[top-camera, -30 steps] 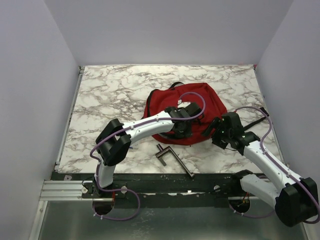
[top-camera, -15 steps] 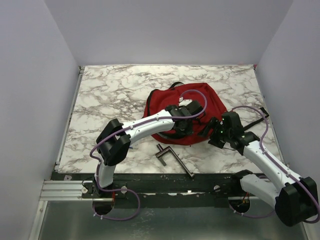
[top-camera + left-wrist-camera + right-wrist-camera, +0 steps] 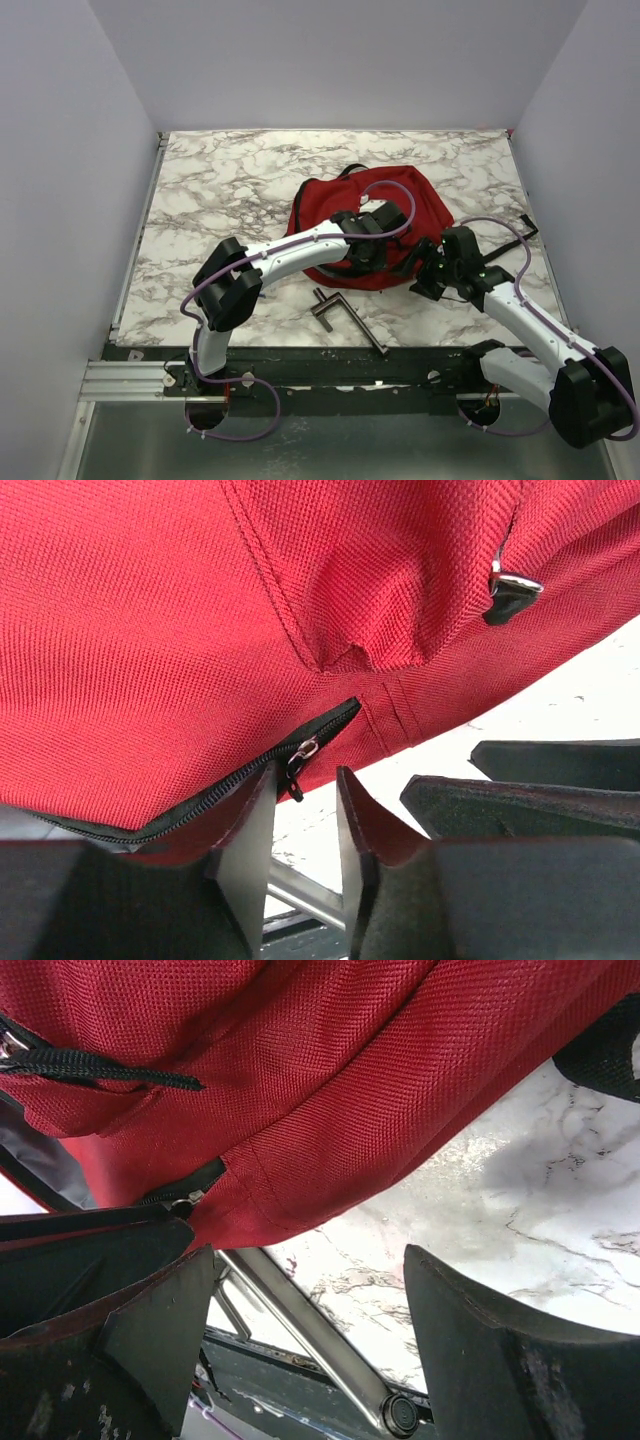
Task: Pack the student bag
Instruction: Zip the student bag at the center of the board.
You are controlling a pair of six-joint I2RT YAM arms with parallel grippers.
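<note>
I saw dark-red soft fabric backpack (image 3: 400, 200) on marble table (image 3: 220, 180). Left gripper (image 3: 305, 770) sat at its near edge, slightly parted around black zipper pull (image 3: 298, 763), not clamped. Right gripper (image 3: 308, 1255) gaped wide, empty, at same edge.

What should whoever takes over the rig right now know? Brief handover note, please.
Left gripper: fingers slightly apart at the bag's near edge, with the zipper pull at their tips, not clamped.
Right gripper: wide open, holding nothing, at the bag's near right edge.
The bag lies on the table, with a metal bar in front of it.
Done: both arms are at the zip.
Left: probably grip the pull and work the zip. The contents cannot be seen.
</note>
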